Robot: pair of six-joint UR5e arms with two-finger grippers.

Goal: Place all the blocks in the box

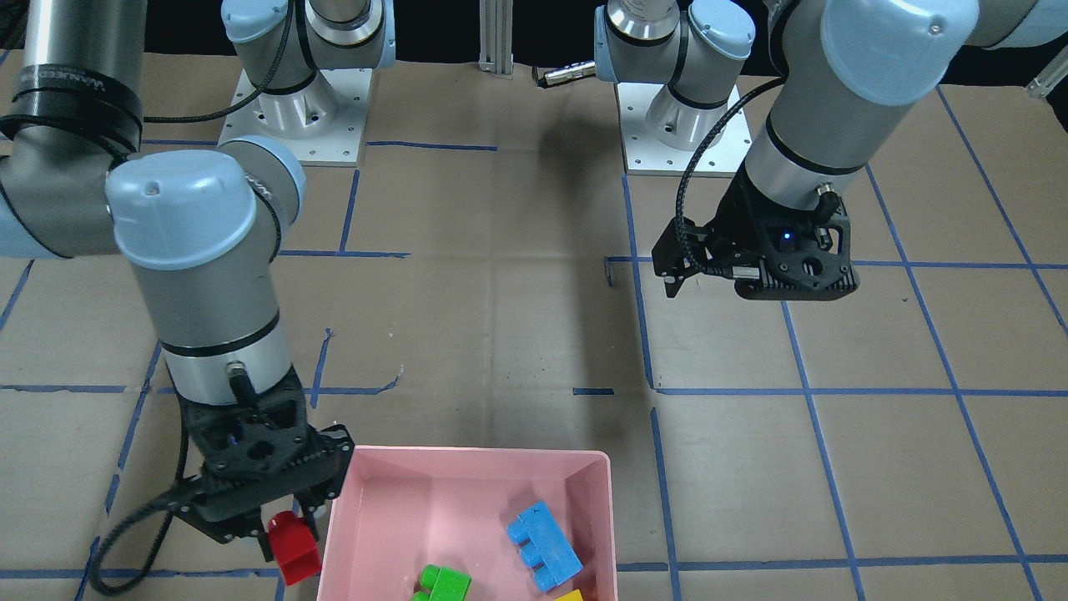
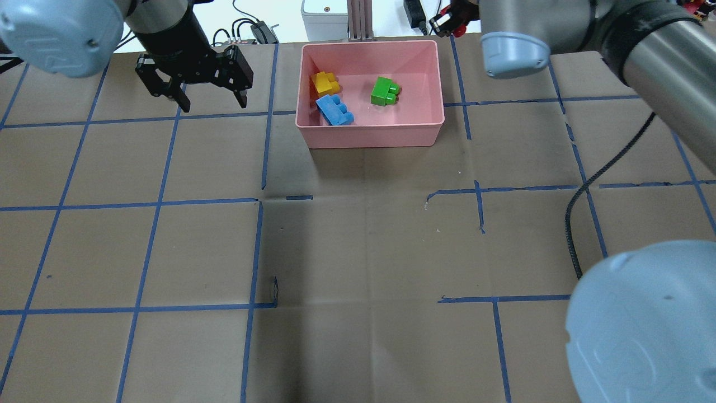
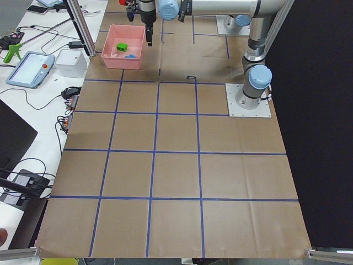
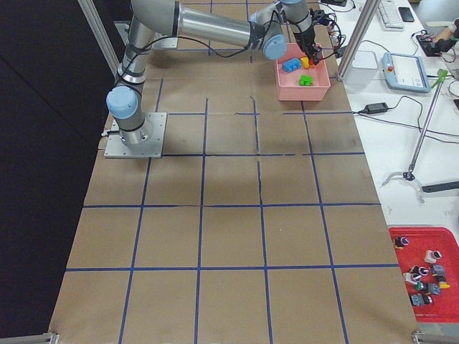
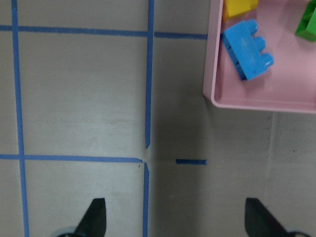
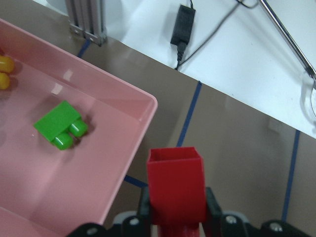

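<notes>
Red block [image 6: 177,185] sits clamped between the two fingers of my right claw [image 6: 177,217], its hollow end facing the wrist camera. The fingers are drawn in just to the block's width. It hangs over bare desk [image 2: 358,252], outside the box [image 6: 148,101] and just beside one of its corners, not over the pink floor. How high above the desk it hangs I cannot tell.

Nearest to this claw inside the box lies the green block [image 6: 59,126], on its side with its two studs pointing sideways, apart from the walls. Farther across the floor is the blue block [image 2: 334,109], also tipped on its side. Just beside it, touching or nearly so, is the yellow block [image 2: 324,83], close to the wall farthest from my right claw.

Beyond that far wall, near the box but clear of it, my left claw [image 2: 212,103] hovers over the desk with its fingers spread wide and nothing between them. Seen from its own wrist, the box corner is ahead and off to one side. The blue block is the closest thing to it, with the yellow one behind that. Blue tape lines [image 5: 148,74] cross the desk under this claw.
</notes>
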